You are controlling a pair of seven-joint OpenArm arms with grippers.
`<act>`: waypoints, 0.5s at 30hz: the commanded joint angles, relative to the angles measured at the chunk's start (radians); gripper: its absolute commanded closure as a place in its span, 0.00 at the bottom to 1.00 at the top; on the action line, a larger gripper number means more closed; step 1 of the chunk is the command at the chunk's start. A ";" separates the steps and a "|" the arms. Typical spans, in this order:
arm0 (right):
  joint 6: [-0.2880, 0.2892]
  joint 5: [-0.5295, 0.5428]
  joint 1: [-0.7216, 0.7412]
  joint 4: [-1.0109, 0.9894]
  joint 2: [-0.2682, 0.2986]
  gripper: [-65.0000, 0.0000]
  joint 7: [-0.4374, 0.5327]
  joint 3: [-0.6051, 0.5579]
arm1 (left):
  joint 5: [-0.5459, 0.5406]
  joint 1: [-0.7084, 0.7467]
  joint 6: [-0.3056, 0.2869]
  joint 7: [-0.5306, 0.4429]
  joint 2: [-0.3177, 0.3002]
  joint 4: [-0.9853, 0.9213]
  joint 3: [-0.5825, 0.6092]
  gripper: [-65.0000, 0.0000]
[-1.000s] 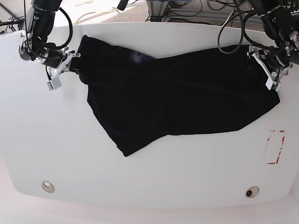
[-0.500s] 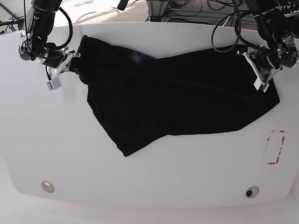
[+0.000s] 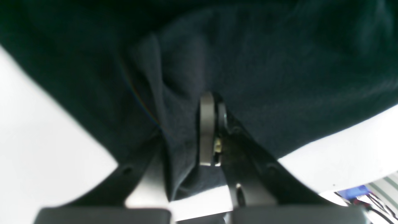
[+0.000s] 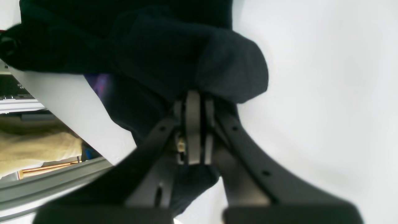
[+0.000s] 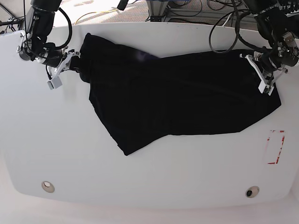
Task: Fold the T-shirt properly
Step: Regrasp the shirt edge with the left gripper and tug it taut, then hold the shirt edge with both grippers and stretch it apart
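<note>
The black T-shirt lies spread across the white table, plain side up, with one corner hanging toward the front at the lower left. A trace of purple print peeks from under a fold. My left gripper is at the shirt's right edge. In the left wrist view this left gripper is shut on a ridge of the cloth. My right gripper is at the shirt's upper left corner. The right wrist view shows this right gripper shut on a bunched fold of the T-shirt.
A red-outlined rectangle is marked on the table at the right, just below the shirt. Two round fittings sit near the front edge. Cables and frame parts run behind the table's back edge.
My left gripper has closed on the shirt's right edge after standing open a second ago. The right gripper has stayed shut on the left corner, which has shifted slightly.
</note>
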 commanded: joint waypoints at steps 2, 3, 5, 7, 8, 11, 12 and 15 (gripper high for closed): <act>0.001 0.030 0.005 0.082 0.018 1.00 -0.010 0.006 | -0.007 -0.010 -0.001 -0.024 -0.013 0.081 -0.007 1.00; 0.001 0.030 0.003 0.099 0.018 1.00 -0.013 0.006 | -0.007 -0.010 -0.001 -0.024 -0.013 0.087 -0.007 1.00; 0.001 0.030 0.003 0.147 0.018 1.00 -0.019 0.006 | -0.007 -0.010 -0.001 -0.024 -0.013 0.105 -0.007 1.00; 0.001 0.030 0.006 0.184 0.012 1.00 -0.041 0.006 | -0.007 -0.010 -0.001 -0.024 -0.013 0.121 -0.005 1.00; 0.001 0.032 0.006 0.208 0.010 1.00 -0.054 0.006 | -0.007 -0.010 -0.001 -0.024 -0.013 0.135 -0.005 1.00; 0.001 0.032 0.006 0.254 0.007 1.00 -0.064 0.006 | -0.009 -0.010 -0.001 -0.024 -0.013 0.158 -0.005 1.00; 0.001 0.032 0.006 0.268 0.002 1.00 -0.064 0.006 | -0.013 -0.010 -0.001 -0.024 -0.013 0.164 -0.005 1.00; 0.001 0.032 0.009 0.299 -0.001 1.00 -0.064 0.006 | -0.015 -0.010 -0.001 -0.024 -0.013 0.191 -0.004 1.00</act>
